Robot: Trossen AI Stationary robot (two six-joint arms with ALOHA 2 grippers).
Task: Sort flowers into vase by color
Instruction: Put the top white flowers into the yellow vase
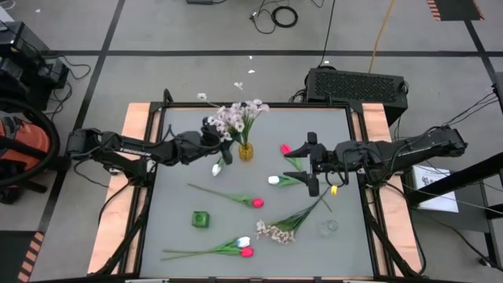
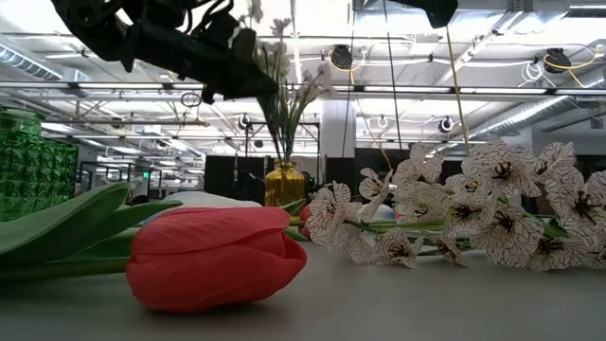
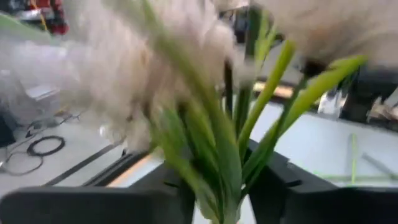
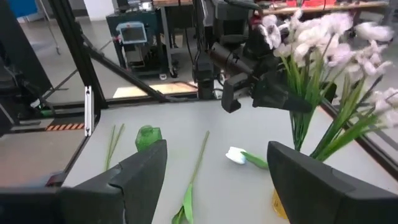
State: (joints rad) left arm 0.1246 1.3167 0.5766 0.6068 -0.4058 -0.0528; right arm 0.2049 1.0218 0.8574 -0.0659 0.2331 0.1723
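Near the middle of the desk's far edge stands a small amber vase already holding a spray of pale blossoms, and the left gripper sits just beside it, its wrist view filled with green stems and blurred petals; whether its fingers are closed on those stems or merely around them I cannot tell. The right gripper hovers toward the desk's right side with its fingers spread wide and nothing between them, close to a pink-red tulip and a white tulip. Another pink-red tulip lies mid-desk, a white-and-pink pair near the front edge, a loose blossom spray toward the front right, and a white tulip below the left gripper. A green vase and a clear glass one stand empty. These flowers look very light, with thin, springy stems and soft heads that would crush; the stem's middle is probably the best hold, clear of leaves, and a narrow pinch seems enough.
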